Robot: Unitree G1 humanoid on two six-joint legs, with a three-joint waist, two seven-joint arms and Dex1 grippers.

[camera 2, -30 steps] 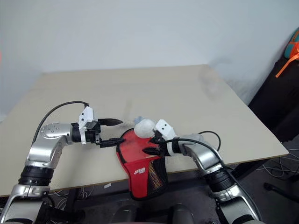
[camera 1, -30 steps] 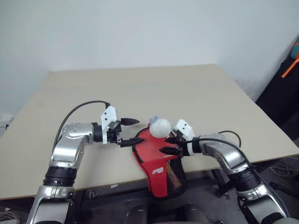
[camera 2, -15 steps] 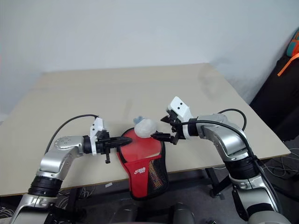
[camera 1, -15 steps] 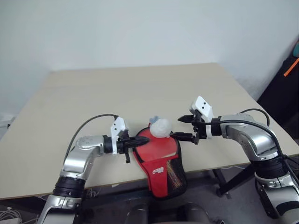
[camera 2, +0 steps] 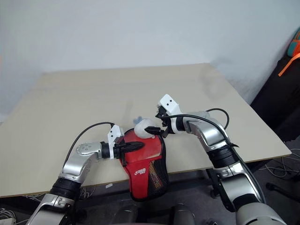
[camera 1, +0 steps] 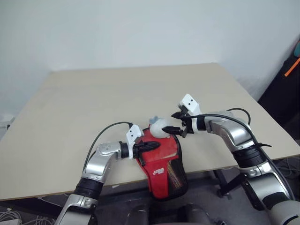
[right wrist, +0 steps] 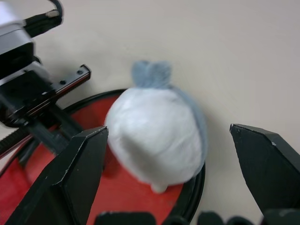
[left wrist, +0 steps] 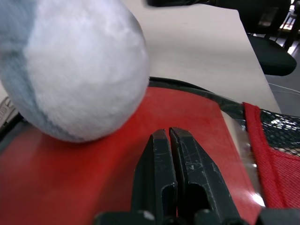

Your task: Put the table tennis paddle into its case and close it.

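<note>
The case (camera 1: pixel 161 161) lies red side up at the table's front edge, its mesh end hanging over the edge. A grey-white plush ball (camera 1: pixel 158 126) sits on its round part. My left gripper (camera 1: pixel 156 145) is shut, with its tips (left wrist: pixel 168 133) resting on the red face just below the ball. From the right, my right gripper (camera 1: pixel 169 123) is open wide. Its fingers (right wrist: pixel 89 154) stand on either side of the ball (right wrist: pixel 154 126) without touching it. The table tennis paddle is in the case, showing through its clear window.
The beige table (camera 1: pixel 117 93) stretches away behind the case. Its front edge runs under the case and its right edge lies near my right arm. A dark bag (camera 1: pixel 281 93) with an orange strap stands beyond the right edge.
My left gripper has shut and slid right onto the case's red face. My right gripper has lifted off the case, opened wider and come in around the plush ball.
</note>
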